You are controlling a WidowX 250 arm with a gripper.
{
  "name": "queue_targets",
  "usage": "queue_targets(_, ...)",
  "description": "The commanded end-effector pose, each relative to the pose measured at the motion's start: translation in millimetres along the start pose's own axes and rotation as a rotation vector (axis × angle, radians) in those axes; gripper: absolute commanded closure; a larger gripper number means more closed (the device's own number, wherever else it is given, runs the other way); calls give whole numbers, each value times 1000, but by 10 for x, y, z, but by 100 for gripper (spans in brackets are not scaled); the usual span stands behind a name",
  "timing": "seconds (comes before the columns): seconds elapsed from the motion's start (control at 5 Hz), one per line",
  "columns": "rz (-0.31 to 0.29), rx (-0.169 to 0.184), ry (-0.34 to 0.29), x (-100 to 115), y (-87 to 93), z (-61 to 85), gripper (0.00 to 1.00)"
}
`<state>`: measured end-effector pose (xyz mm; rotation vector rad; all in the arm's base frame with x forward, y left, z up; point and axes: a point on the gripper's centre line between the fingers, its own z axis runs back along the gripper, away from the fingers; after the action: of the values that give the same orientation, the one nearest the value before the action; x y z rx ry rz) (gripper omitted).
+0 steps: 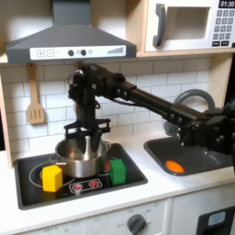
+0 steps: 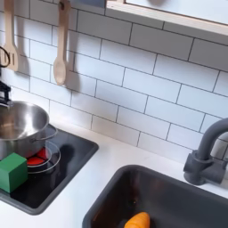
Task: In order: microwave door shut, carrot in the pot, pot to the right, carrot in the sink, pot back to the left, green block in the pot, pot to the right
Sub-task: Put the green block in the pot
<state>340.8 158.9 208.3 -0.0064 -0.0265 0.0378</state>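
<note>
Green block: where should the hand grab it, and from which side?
Take the green block from straight above, by its upper half. It stands upright on the stovetop, so its flat side faces offer a pinch. In the first exterior view the pot sits close on the first exterior view's left, so closing front-to-back looks safer. The hand is over the pot now.

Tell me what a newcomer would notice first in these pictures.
The black arm reaches across the first exterior view, its gripper just above the shiny pot on the stovetop. The carrot lies in the sink on the first exterior view's right. A green block stands beside the pot on the stovetop, and the microwave door above is shut.
</note>
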Motion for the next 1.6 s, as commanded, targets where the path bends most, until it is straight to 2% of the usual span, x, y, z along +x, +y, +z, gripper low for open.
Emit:
queue_targets(0.0,-127,-30,16,-88,-488,2,0)
queue_targets(0.2,-162,-34,25,-216,-613,23,0)
queue_targets(0.4,-181,-31,41,-344,-659,-23,0)
queue_targets(0.6,-151,-11,55,-444,-610,-116,0)
queue_targets(0.8,-135,12,64,-444,-571,-177,0)
queue_targets(1.2,-129,29,50,-394,-557,-203,0)
queue_targets(1.4,-122,32,58,-406,-583,-273,0)
